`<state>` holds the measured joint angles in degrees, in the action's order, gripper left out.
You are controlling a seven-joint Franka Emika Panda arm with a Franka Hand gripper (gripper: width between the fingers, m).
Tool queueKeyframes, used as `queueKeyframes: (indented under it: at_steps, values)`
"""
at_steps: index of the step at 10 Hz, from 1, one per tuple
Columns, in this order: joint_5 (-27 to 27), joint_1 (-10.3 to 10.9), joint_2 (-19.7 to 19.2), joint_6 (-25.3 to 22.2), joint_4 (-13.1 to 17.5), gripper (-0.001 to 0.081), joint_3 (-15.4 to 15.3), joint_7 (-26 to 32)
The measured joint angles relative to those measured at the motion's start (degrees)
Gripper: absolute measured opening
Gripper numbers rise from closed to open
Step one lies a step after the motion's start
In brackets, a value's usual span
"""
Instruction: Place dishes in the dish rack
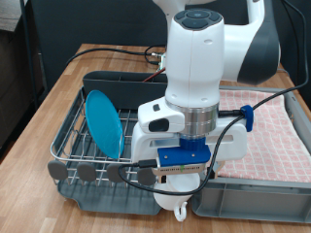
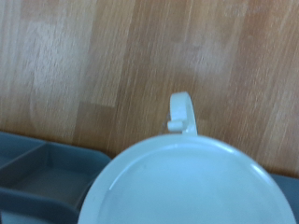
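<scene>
My gripper (image 1: 177, 195) hangs low at the exterior view's bottom, between the dish rack and the grey tub, open at a small white cup (image 1: 180, 208). In the wrist view the cup's rim (image 2: 187, 187) fills the lower part and its handle (image 2: 182, 112) points away over the wooden table; my fingers do not show there. The light-blue plate (image 1: 102, 122) stands on edge in the chrome wire rack (image 1: 68, 146) on its dark grey tray, with the tall trough (image 1: 117, 82) behind. A corner of the grey tray (image 2: 37, 173) shows in the wrist view. The wooden spoon is out of view.
A grey rectangular tub (image 1: 255, 200) sits at the exterior view's bottom right. Pink-and-white checkered cloth (image 1: 277, 131) spreads inside it. Black cables (image 1: 117, 50) run across the wooden table (image 1: 44, 102) at the back. My arm hides the rack's right side.
</scene>
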<state>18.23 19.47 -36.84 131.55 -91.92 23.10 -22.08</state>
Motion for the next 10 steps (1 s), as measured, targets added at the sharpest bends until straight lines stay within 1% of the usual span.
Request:
queueKeyframes:
  at_steps: [1, 2, 6, 10]
  values:
    - [-1.1, 0.5, 0.9, -2.4, 0.3, 0.0799, 0.7, -0.6]
    - [-2.1, 1.1, 2.0, -3.8, 0.4, 0.0799, 1.6, -1.5]
    - [-6.8, 4.3, 6.9, -4.5, -0.8, 0.0802, 5.2, -5.2]
    - [-9.6, 6.3, 10.9, -7.5, -1.5, 0.0802, 7.1, -7.2]
